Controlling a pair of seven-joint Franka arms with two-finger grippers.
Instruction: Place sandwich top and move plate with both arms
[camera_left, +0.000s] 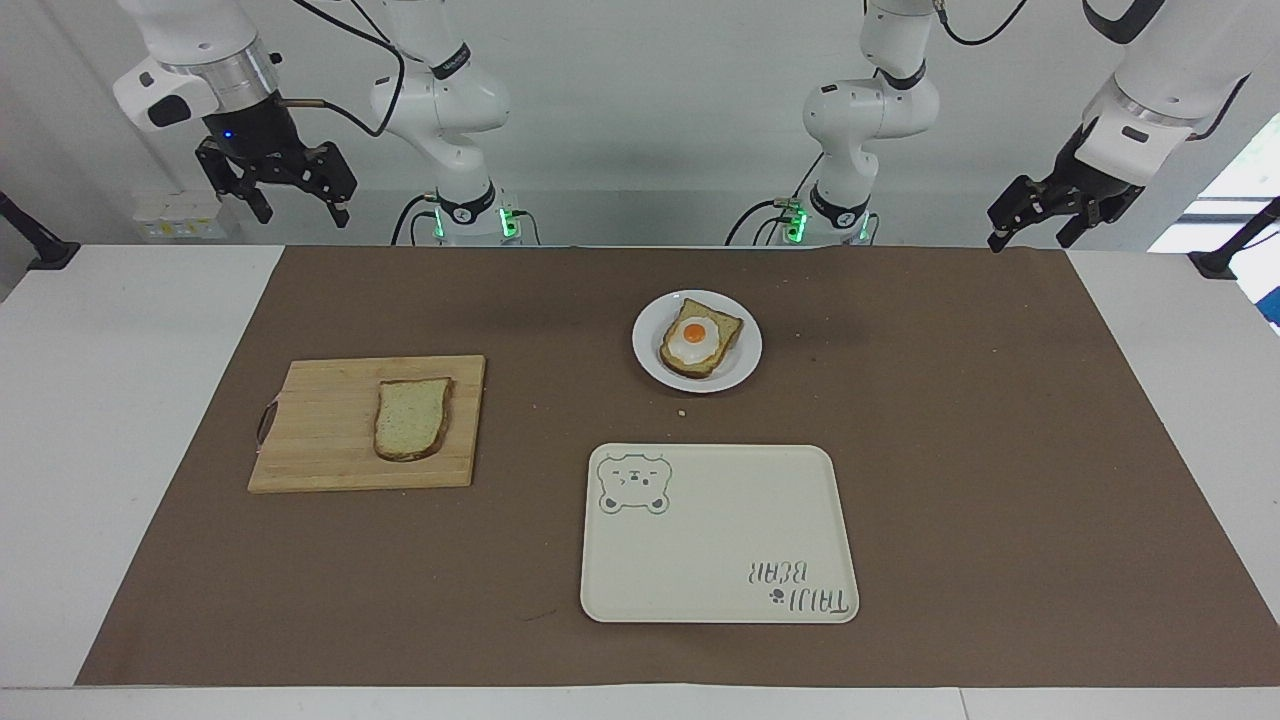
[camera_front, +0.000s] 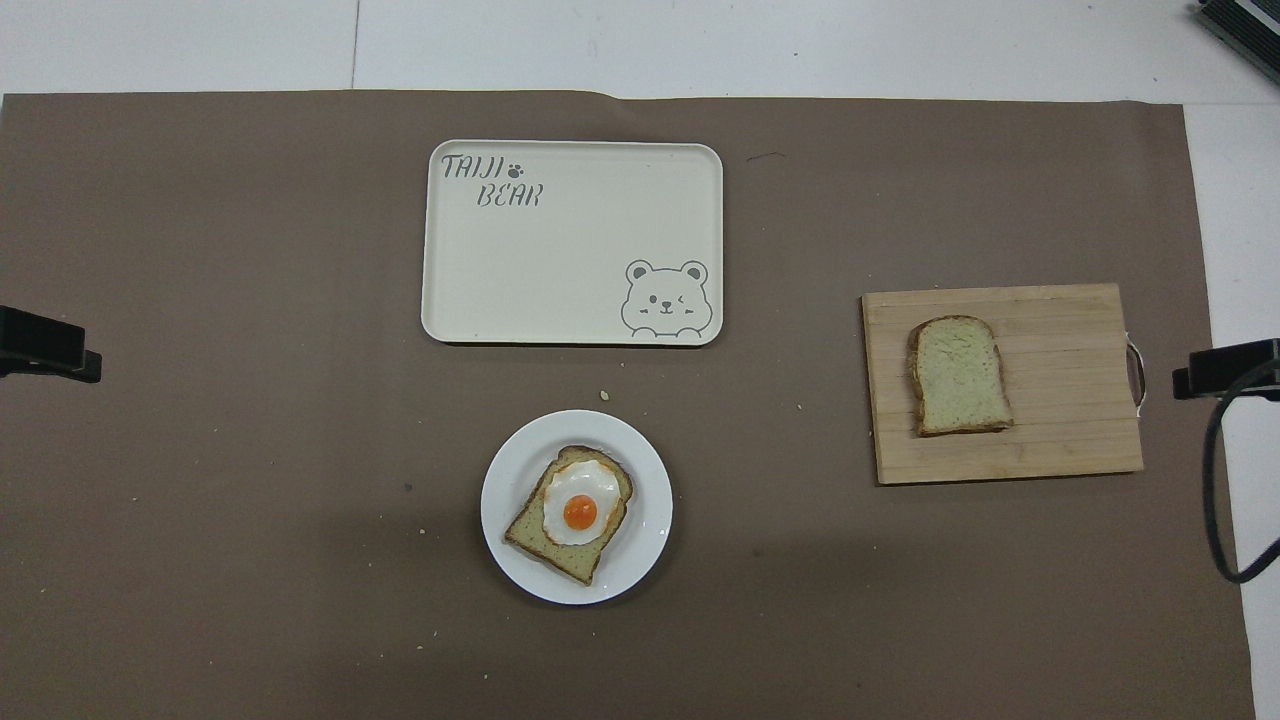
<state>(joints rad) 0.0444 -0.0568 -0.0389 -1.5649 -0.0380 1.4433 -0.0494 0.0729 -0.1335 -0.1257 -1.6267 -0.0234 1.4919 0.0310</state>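
This was a robot lab, not a kitchen. Two white robot arms (camera_left: 450, 110) with cables stood bolted at a plain white tabletop (camera_left: 130, 400). A brown paper sheet (camera_left: 1000, 450) lay below each raised end effector, by bare white walls.

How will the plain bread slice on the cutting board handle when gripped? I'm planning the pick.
The sandwich top looks thin and soft, so probably light and apt to sag or dent. It lies flat on the cutting board, so getting fingers under its edge may be awkward.
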